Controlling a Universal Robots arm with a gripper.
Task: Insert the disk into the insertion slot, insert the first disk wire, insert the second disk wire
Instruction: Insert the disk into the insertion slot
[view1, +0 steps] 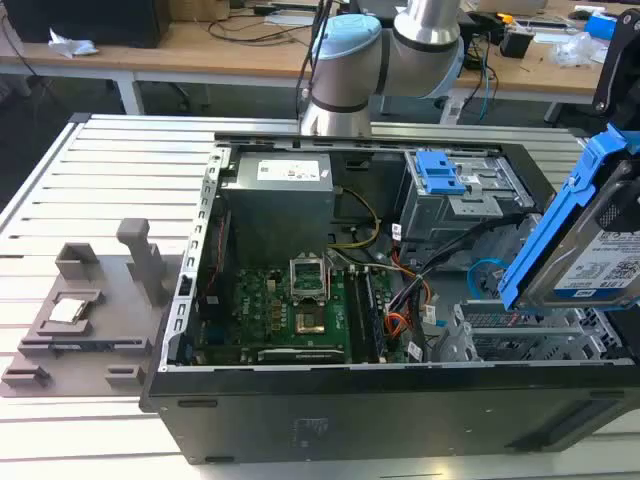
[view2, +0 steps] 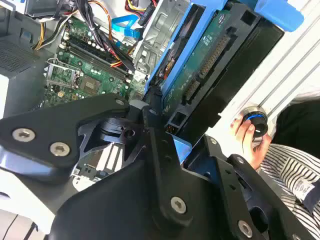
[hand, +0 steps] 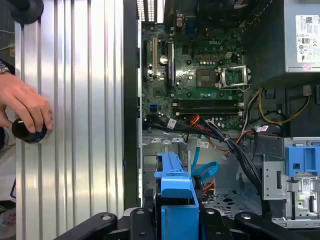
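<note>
The hand (hand: 176, 221) is clamped on the disk (view1: 598, 250), holding it tilted in the air above the exterior view's right end of the open computer case (view1: 300, 420). The slot (view1: 520, 335) beneath has no disk in it. I judge no step finished: the disk is unseated, and the wires (view1: 422, 288) lie loose in the case.

I had strong, uneven daylight to work in. In the second wrist view the table (view2: 285, 60) beyond the fingers (view2: 156, 150) burned out almost white, while the gripper (view2: 159, 112), clamped on the disk (view2: 210, 62), read near-black with small glints on its bolts. In the first wrist view the table glared pale beside the fingers, and the case (hand: 131, 100) interior ahead of them sat in soft shade, the board (hand: 200, 75) evenly lit.
</note>
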